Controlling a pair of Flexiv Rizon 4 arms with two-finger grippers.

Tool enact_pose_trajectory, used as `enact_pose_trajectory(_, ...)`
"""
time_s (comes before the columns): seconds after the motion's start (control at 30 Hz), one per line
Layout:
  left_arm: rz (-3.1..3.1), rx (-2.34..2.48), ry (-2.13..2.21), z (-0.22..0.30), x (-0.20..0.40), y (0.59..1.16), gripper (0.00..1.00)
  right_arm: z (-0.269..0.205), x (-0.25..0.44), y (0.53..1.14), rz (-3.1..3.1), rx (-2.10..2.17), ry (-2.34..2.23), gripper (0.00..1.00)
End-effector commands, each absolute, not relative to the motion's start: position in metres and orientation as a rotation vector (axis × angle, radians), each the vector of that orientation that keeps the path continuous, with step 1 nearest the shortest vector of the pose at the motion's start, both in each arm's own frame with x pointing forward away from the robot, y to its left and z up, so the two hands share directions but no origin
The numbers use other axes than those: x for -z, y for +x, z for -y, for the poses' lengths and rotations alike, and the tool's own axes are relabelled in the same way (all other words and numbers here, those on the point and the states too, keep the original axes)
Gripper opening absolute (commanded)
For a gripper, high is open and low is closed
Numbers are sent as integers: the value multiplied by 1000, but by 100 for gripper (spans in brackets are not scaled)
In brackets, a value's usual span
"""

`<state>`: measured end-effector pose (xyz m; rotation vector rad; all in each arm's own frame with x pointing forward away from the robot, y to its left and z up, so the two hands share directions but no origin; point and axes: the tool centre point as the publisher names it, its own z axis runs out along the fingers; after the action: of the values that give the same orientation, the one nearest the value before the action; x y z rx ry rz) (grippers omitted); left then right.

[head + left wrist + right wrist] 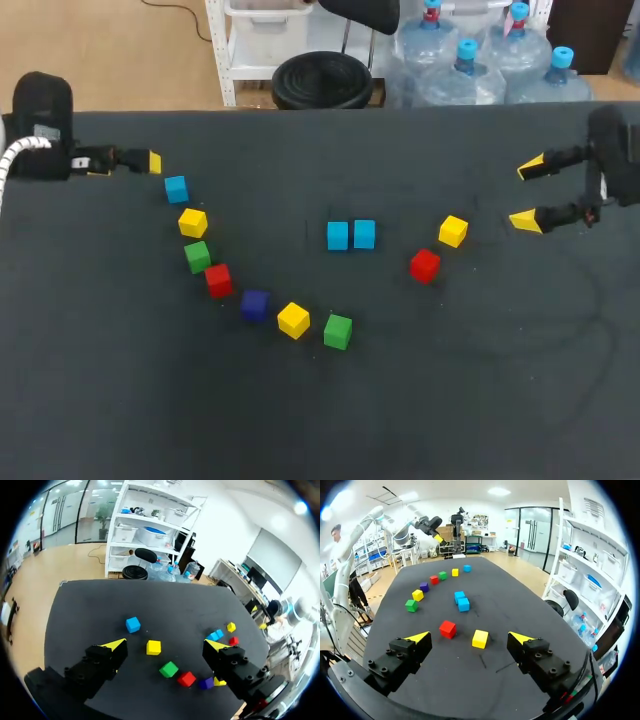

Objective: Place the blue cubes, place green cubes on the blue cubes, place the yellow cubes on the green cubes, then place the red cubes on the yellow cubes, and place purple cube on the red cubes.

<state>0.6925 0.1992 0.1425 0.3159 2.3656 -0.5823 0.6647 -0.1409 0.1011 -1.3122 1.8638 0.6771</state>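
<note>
Green cube [338,331] nearest; red cube [424,265], yellow cube [453,231] before right end effector [528,194], spread; left end effector [166,644] spread.

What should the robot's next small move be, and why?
Probably lower the open left fingers around the lone blue cube nearest them: they hold nothing, the other two blue cubes already sit side by side mid-table, and nothing is stacked yet.

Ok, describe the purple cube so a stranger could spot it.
On the black table, a curved row of cubes sweeps across the left half. The purple cube lies between a red cube and a yellow cube, the only dark one.
</note>
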Motion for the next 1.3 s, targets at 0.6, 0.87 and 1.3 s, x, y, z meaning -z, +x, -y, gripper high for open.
enact_pose_trajectory(0.6, -2328, 640, 841, -235, -123, 723, 100, 141, -101, 665, -1862, -678, -1312, 100)
enact_pose_trajectory(0.87, -2232, 604, 1158, -241, -108, 753, 100, 141, -101, 665, -1862, -678, -1312, 100)
enact_pose_trajectory(1.3, -2113, 517, 1448, -252, -77, 796, 100, 141, -101, 665, -1862, -678, -1312, 100)
